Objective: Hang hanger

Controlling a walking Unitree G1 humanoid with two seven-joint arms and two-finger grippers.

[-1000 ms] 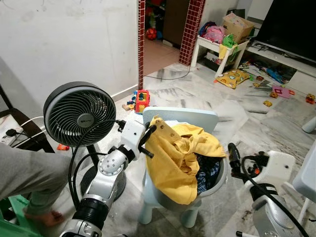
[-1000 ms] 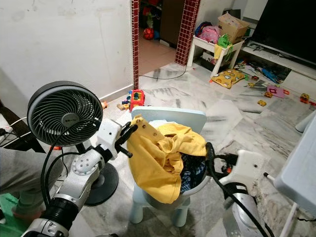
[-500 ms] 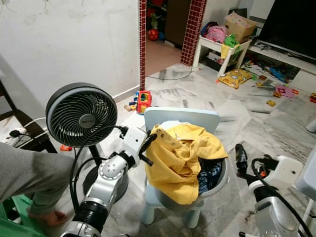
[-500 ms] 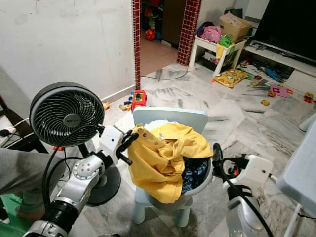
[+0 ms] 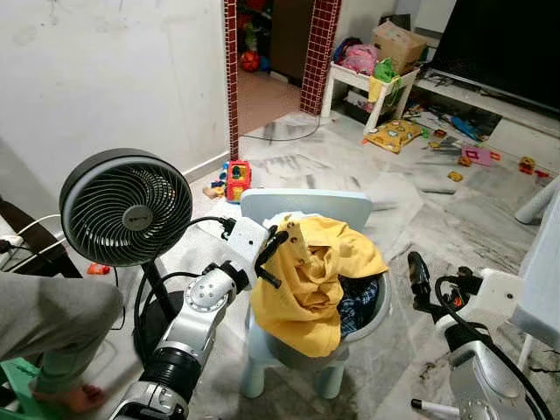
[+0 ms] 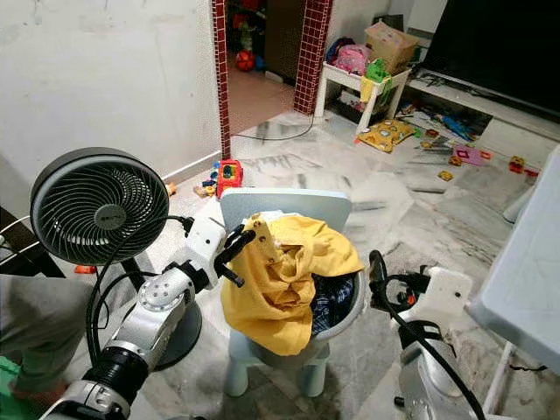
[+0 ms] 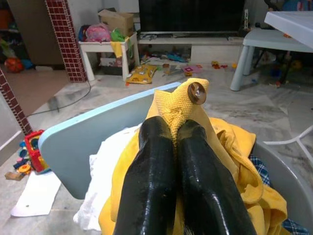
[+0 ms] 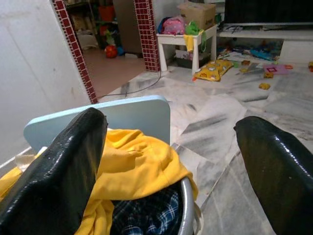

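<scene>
The yellow garment (image 5: 317, 280) lay draped over the rim of a grey laundry basket (image 5: 378, 308) set on a pale blue child's chair (image 5: 302, 206), one buttoned corner pinched between the closed fingers of the left gripper (image 5: 273, 254). No hanger could be made out, so the hanging itself looked barely begun (the cloth had only been lifted at one edge). The right gripper (image 8: 171, 161) waited just beside the basket, fingers spread wide, holding nothing. A black fan (image 5: 125, 208) stood near the chair; its hub badge was too small to read.
</scene>
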